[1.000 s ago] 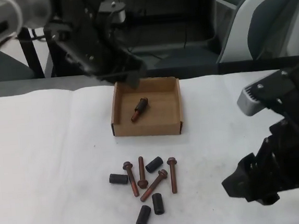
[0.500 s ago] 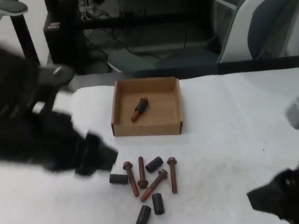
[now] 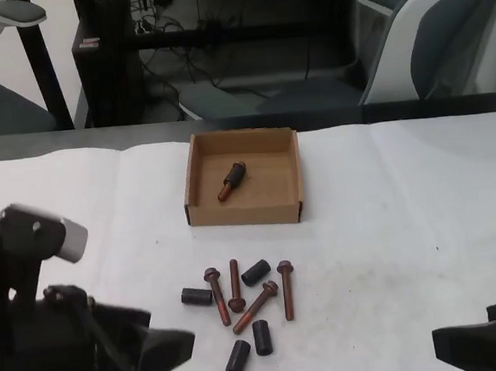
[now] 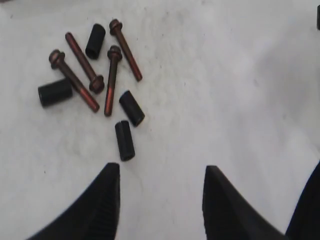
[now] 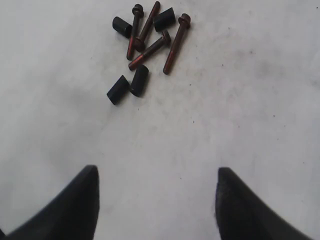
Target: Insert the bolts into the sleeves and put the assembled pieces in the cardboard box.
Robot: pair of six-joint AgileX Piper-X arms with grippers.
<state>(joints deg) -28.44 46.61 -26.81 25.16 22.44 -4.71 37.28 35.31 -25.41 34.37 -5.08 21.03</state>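
Cardboard box [image 3: 246,213] holds one finished piece [image 3: 230,180]; the rest waits loose on the counter [image 3: 389,208].
The left tool [image 4: 161,169], over the box's far left corner a second ago, now hangs at near left, jaws wide apart and empty. The right tool [image 5: 157,171] has moved to near right, likewise spread with nothing in it. Four bolts [image 3: 286,291] and four sleeves [image 3: 238,357] lie clustered just near of the box, between the two tools. The drop-off looks done, so the next pairing of bolt and sleeve can likely begin.
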